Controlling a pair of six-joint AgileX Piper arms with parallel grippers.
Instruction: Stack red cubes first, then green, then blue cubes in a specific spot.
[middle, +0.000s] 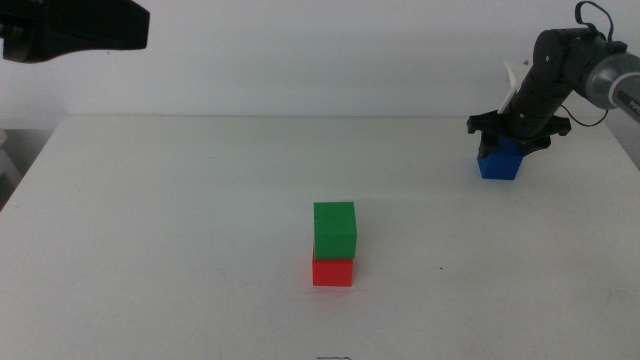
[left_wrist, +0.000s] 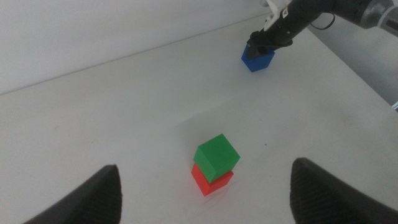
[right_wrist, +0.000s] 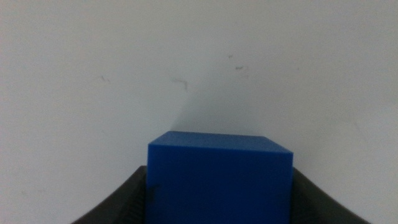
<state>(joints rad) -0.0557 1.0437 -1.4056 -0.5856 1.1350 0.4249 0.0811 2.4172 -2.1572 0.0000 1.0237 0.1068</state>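
Green cube (middle: 335, 228) sits on top of the red cube (middle: 333, 271) near the middle of the white table (middle: 180, 220), forming a stack of 2; in the left wrist view the green cube (left_wrist: 216, 157) is turned slightly out of line with the red cube (left_wrist: 210, 181) below it, so that a strip of red shows past its lower edge. The blue cube (middle: 500, 160) rests on the table well apart from that stack, toward the far right side. The right gripper (middle: 514, 141) is down over the blue cube, reaching in from the right, and the left wrist view shows the same gripper (left_wrist: 264, 45) from across the table, sitting on the top of the blue cube (left_wrist: 257, 60). In the right wrist view the blue cube (right_wrist: 219, 180) fills the space between the 2 dark jaws, which stand on either side of it and look pressed against its sides, clenched on the cube; the cube appears to rest on the tabletop. The left gripper (left_wrist: 205, 190) hangs above the table, away from the work, with its 2 jaws spread wide apart and nothing between them; the stack shows in the gap.
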